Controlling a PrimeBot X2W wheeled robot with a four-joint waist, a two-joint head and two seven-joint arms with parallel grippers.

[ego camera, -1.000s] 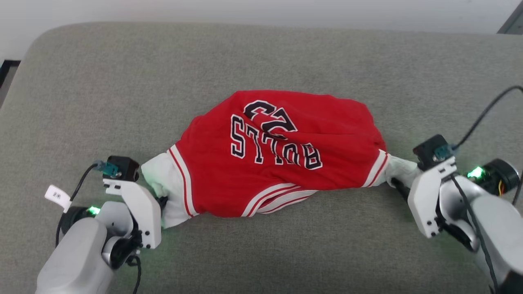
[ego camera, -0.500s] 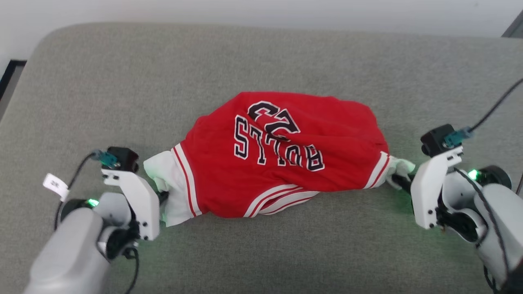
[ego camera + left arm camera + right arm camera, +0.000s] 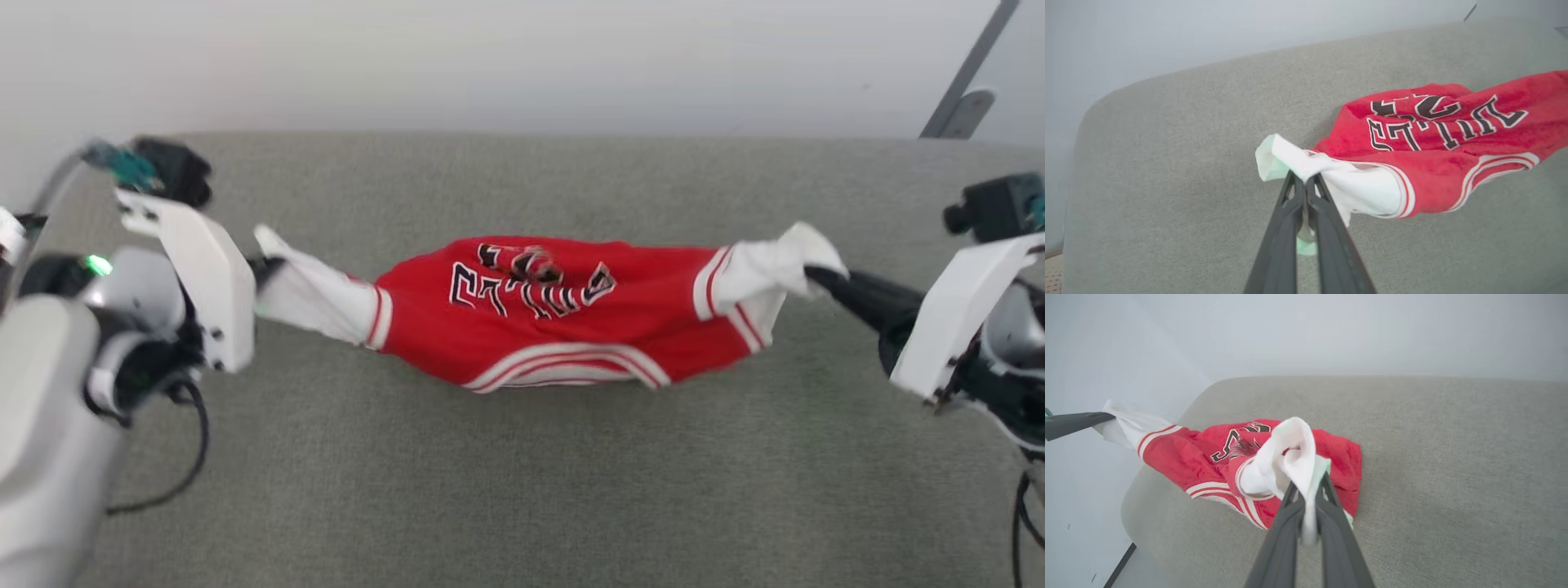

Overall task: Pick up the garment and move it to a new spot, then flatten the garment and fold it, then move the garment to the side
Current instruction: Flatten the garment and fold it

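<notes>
Pickup stage. The red soft T-shirt with white sleeves and black "BULLS 23" print (image 3: 555, 327) hangs stretched between both arms over the middle of the grey upholstered cushion surface (image 3: 522, 490). The left gripper (image 3: 263, 266) has its fingers pressed together, pinching the left white sleeve (image 3: 314, 296). The right gripper (image 3: 810, 274) is likewise clamped on the bunched right white sleeve (image 3: 763, 273). The body sags like a crumpled hammock; cannot tell whether the lowest hem clears the surface or brushes it.

Judgement: grasp done, lift in hand. Relocation, flattening, folding and the move aside are all left. The print faces up but is wrinkled, so flattening will likely need a real spread.

Room: wide bare surface toward the near edge. There is less room behind, where the far edge meets a pale wall (image 3: 522, 65). The left gripper sits close to the far-left corner, so margin is thin there. A grey slanted post (image 3: 963, 90) stands beyond the far-right corner.
</notes>
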